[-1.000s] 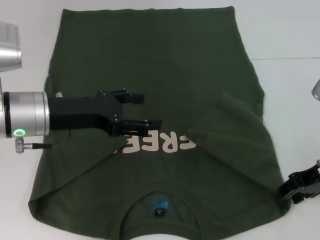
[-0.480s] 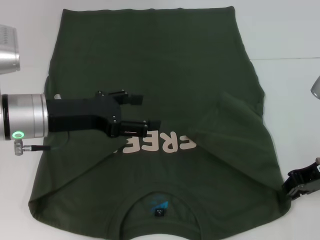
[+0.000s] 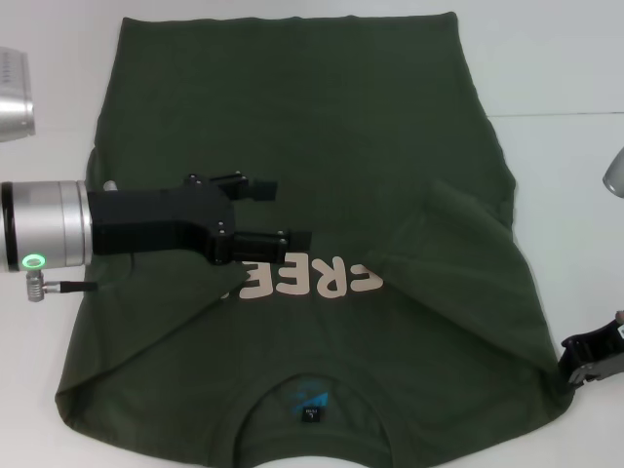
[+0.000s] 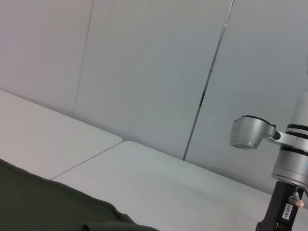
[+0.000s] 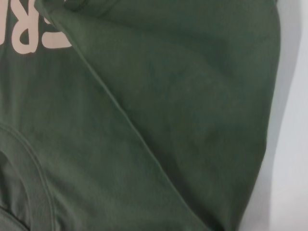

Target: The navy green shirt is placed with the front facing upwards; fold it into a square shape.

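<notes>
Slightly lower and farther right than a second ago, my right gripper point(image 3: 592, 361) sits at the lower-right edge of the head view, beside the shirt's point(image 3: 312, 127) folded side; it is nearly closed. My left gripper point(image 3: 278, 213) hovers mid-frame over the chest, fingers spread apart and empty. Spread across the white table point(image 3: 556, 58), sleeves folded inward, the shirt looks soft and limp, best pinched at hems or corners. Pink lettering point(image 3: 310, 281) shows "FREE"; the neck label point(image 3: 310, 413) is unreadable.
</notes>
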